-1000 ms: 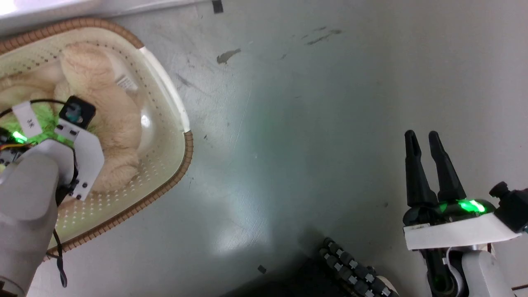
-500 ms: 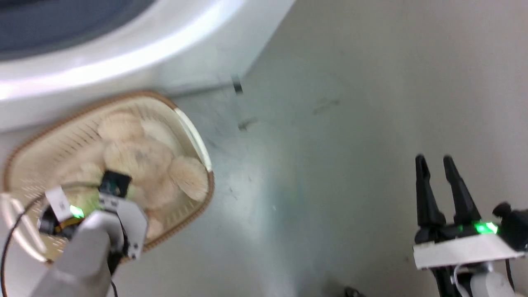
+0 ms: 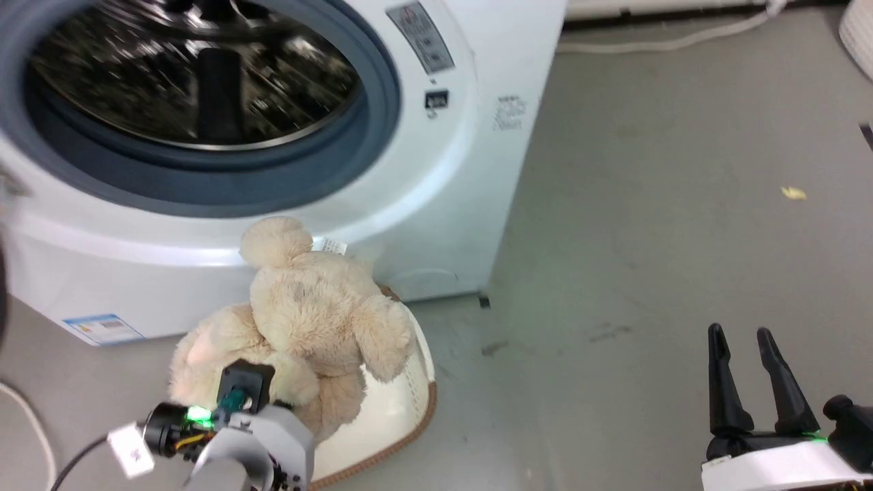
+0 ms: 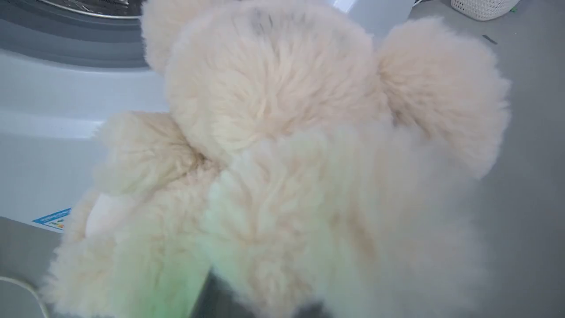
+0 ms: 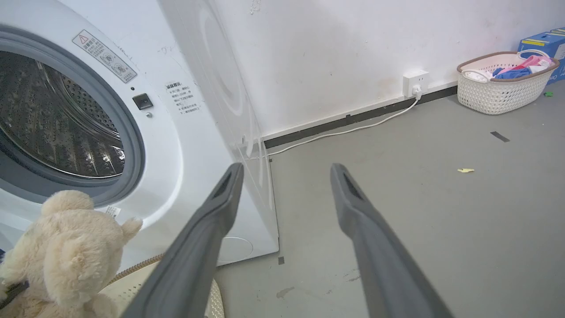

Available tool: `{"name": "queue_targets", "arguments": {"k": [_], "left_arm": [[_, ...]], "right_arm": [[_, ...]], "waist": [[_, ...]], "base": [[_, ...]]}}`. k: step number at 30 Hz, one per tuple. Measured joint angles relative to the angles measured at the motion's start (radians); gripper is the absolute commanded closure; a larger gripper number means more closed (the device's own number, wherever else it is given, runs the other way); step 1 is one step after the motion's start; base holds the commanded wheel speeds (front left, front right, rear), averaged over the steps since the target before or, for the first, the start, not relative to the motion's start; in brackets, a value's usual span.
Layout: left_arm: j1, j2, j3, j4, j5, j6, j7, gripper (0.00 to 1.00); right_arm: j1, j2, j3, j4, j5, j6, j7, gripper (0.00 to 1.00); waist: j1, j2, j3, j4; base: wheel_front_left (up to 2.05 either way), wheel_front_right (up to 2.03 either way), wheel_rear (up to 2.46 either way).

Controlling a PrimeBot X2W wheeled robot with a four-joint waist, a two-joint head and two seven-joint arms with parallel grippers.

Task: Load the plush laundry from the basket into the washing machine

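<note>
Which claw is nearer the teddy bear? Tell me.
Left. The left claw grips the teddy bear, buried in its fur above the basket; the right claw hangs open over floor, far to its right.

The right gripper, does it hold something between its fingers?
No, the right gripper is open: its two fingers stand apart, with bare floor between them.

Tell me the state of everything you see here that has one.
washing machine, opening uncovered, visible drum empty
basket, upright on the floor
plush laundry, held above the basket
left gripper, shut on the plush laundry
right gripper, open and empty
far basket, holding clothes
</note>
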Motion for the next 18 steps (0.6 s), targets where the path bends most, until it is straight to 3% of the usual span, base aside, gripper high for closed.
{"name": "queue_targets", "arguments": {"k": [6,11,18], "left_arm": [[0.152,0.011,0.106,-0.282,0.055,0.044,-0.001,1.0],[0.201,0.012,0.171,-0.471,0.099,0.051,-0.002,1.0],[0.15,0.031,0.253,-0.6,0.12,0.042,-0.002,1.0]], "right_arm": [[0.016,0.0,0.001,-0.001,-0.012,0.0,0.0,0.0],[0.021,0.0,0.005,-0.007,-0.014,0.0,0.0,0.0],[0.01,0.0,0.027,-0.017,-0.01,0.0,0.0,0.0]], "waist": [[0.0,0.0,-0.072,0.037],[0.0001,0.0,-0.077,0.041],[0.0004,0.0,-0.006,0.02]], "base": [[0.0,0.0,0.0],[0.0,0.0,0.0],[0.0,0.0,0.0]]}}
